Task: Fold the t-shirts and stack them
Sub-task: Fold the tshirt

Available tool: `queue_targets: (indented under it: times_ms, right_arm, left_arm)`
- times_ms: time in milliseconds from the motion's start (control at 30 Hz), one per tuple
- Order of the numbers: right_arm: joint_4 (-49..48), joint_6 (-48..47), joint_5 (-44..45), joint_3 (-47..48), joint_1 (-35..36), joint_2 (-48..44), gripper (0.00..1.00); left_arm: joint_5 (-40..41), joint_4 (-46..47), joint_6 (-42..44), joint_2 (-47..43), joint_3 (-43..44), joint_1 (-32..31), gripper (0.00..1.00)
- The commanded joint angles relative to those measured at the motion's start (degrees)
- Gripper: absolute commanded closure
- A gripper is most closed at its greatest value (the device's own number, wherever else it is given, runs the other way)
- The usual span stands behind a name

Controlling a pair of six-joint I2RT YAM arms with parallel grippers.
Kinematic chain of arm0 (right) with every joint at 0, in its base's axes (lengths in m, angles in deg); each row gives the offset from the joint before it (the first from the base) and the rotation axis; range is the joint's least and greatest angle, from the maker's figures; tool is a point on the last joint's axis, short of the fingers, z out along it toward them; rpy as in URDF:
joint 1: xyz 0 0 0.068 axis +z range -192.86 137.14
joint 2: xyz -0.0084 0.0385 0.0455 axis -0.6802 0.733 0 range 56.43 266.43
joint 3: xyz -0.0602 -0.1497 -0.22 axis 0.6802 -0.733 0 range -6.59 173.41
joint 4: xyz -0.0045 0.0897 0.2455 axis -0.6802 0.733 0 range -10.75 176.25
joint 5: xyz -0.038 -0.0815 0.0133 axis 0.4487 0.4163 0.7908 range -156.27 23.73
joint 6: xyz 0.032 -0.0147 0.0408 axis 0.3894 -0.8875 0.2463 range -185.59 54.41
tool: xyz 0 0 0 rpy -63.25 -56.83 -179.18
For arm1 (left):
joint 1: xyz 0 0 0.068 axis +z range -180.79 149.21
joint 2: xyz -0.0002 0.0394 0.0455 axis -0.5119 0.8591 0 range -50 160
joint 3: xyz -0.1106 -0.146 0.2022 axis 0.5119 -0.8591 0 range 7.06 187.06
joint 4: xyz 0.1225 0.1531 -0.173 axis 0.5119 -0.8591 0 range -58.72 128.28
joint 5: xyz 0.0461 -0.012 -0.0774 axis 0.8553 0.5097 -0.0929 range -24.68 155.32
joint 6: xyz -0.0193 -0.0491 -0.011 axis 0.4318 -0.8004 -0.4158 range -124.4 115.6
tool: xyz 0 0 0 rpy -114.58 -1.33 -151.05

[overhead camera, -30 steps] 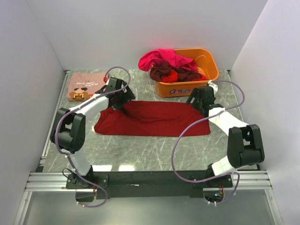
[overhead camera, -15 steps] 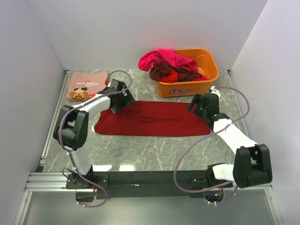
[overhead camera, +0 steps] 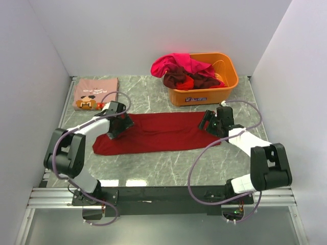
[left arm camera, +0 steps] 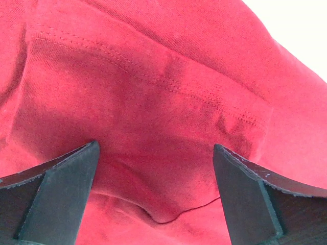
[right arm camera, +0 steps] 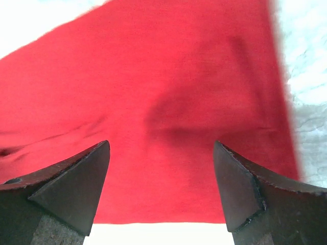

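Top view: red tee (overhead camera: 158,133), one, laid as a long band across the middle of the tabletop (overhead camera: 168,166), slightly askew, its left end nearer the arm bases than its right. Pink tee (overhead camera: 95,92), one, folded flat at the far left corner, apart from the red tee. Tub (overhead camera: 228,84), one, far right, holding a heap (overhead camera: 181,69) of further tees that spills over its left rim; not yet handled. Left tool (overhead camera: 116,125) sits low over the red tee's left end, right tool (overhead camera: 210,122) low over its right end. Left wrist view: the left tool is spread wide, one finger (left arm camera: 53,201) at each side of the frame, nothing pinched; red cloth fills the gap, with a stitched hem running across and a small ridge of fabric between the tips. Whether the tips touch the cloth cannot be told. Right wrist view: the right tool is likewise spread, fingers (right arm camera: 69,186) apart, nothing pinched; smooth red cloth below, its side edge close by on the right with bare marble beyond. Hazards, as judged: closing on the ridge would likely take only the top layer, so the layers slide apart in the lift. The right tool stands near the cloth's edge; a slight drift outward would give a thin grip that slips. The askew lie may carry into a crooked fold if both ends rise evenly.
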Motion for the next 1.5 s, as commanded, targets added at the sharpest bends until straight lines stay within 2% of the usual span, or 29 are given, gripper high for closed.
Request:
queue_targets:
  times_ms: [0, 167, 333, 467, 533, 667, 833, 1033, 1200, 1433, 1467]
  right_arm:
    - [-0.81, -0.84, -1.16, 0.92, 0.03, 3.24, 0.12]
    - [0.25, -0.58, -2.65, 1.09, 0.03, 6.66, 0.12]
    - [0.77, -0.93, -3.80, 1.44, 0.03, 5.53, 0.12]
    - [1.22, -1.98, -2.22, 3.81, 1.26, 2.20, 0.12]
    - [-0.09, -2.25, -0.64, 4.87, 3.01, 2.19, 0.12]
    - [-1.77, -2.60, 0.68, 10.39, 5.74, 6.39, 0.12]
    - [-1.60, -3.74, 0.07, 16.82, 8.38, 15.09, 0.12]
    - [2.00, -3.92, -2.39, 20.34, 10.23, 21.96, 0.12]
    - [4.03, -3.13, -4.06, 13.68, 12.25, 18.37, 0.13]
    - [6.57, 1.26, -7.30, -3.46, 17.78, 1.52, 0.13]
    - [7.27, 2.14, -7.92, -6.09, 20.40, 0.09, 0.13]
  left_arm:
    - [5.16, -6.07, -1.02, -4.43, -2.70, 2.02, 0.01]
    - [11.83, -12.31, -2.08, -8.22, -0.16, 3.78, 0.01]
    - [16.94, -19.00, -4.01, -11.63, 5.30, 4.49, 0.01]
    - [12.56, -16.21, -2.88, -14.55, 5.39, 4.40, 0.01]
    - [6.50, -14.28, -1.74, -14.55, 4.25, 4.23, 0.01]
    - [-3.79, -4.44, 0.29, -12.80, -0.31, 2.56, 0.00]
    - [-6.61, 1.37, 0.99, -6.47, -0.94, 2.12, 0.00]
    - [-7.14, 3.14, 1.87, 4.25, 4.32, 2.03, 0.01]
    - [-7.67, 3.32, 3.45, 9.87, 9.24, 0.89, 0.01]
    - [-9.07, 1.91, 7.85, 18.66, 18.56, -4.64, 0.01]
    - [-9.08, 1.74, 8.11, 20.07, 21.18, -5.35, 0.01]
